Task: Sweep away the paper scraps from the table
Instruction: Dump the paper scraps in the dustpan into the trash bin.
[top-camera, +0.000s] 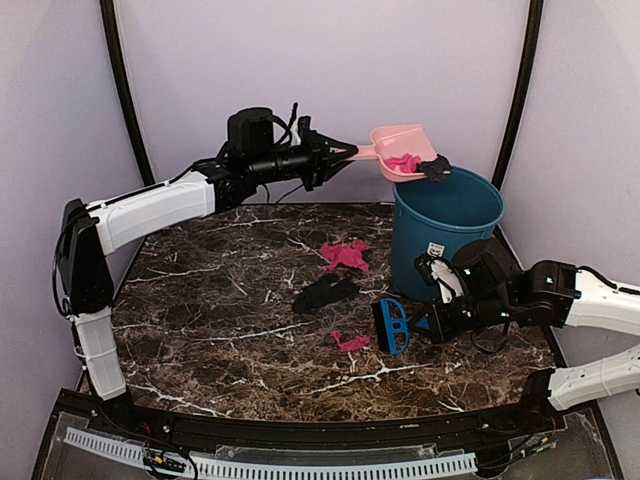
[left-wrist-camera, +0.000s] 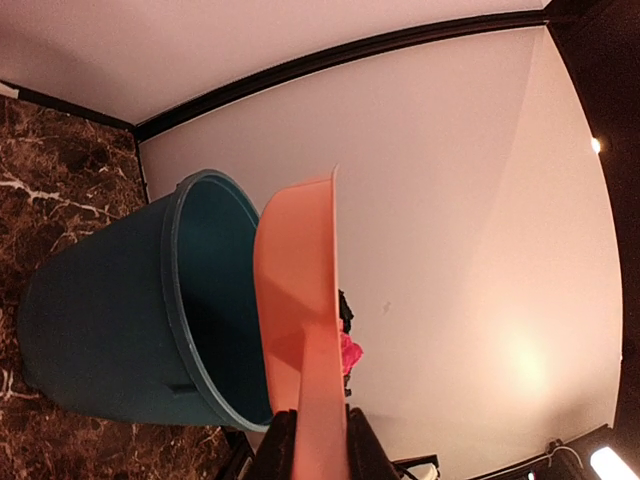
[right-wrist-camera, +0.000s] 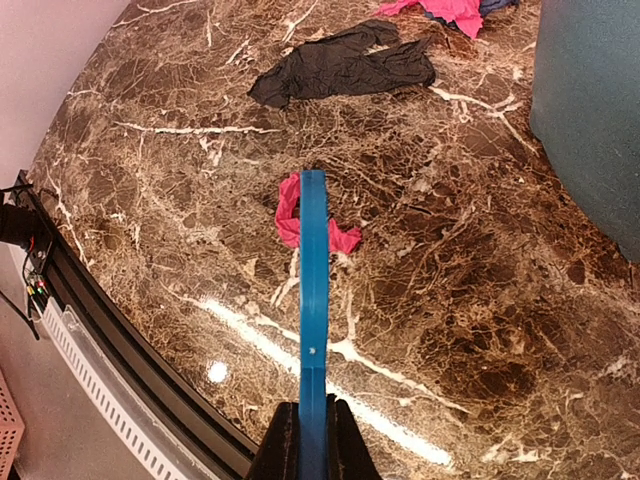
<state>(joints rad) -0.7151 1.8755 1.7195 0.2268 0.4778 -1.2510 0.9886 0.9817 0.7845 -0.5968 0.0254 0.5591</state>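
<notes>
My left gripper (top-camera: 325, 153) is shut on the handle of the pale-pink dustpan (top-camera: 398, 150), held tilted over the rim of the teal bin (top-camera: 445, 230). Pink and black paper scraps (top-camera: 412, 163) lie at the pan's lip; they also show in the left wrist view (left-wrist-camera: 348, 350). My right gripper (top-camera: 432, 322) is shut on the blue hand brush (top-camera: 392, 326), also seen edge-on in the right wrist view (right-wrist-camera: 312, 300), low over the table (top-camera: 200, 320). On the table lie a magenta scrap (top-camera: 346, 254), a black scrap (top-camera: 325, 292) and a small magenta scrap (top-camera: 350, 343).
The teal bin stands at the table's back right, close to my right arm. The table's black rim (top-camera: 300, 425) runs along the near edge. Pale walls enclose the back and sides.
</notes>
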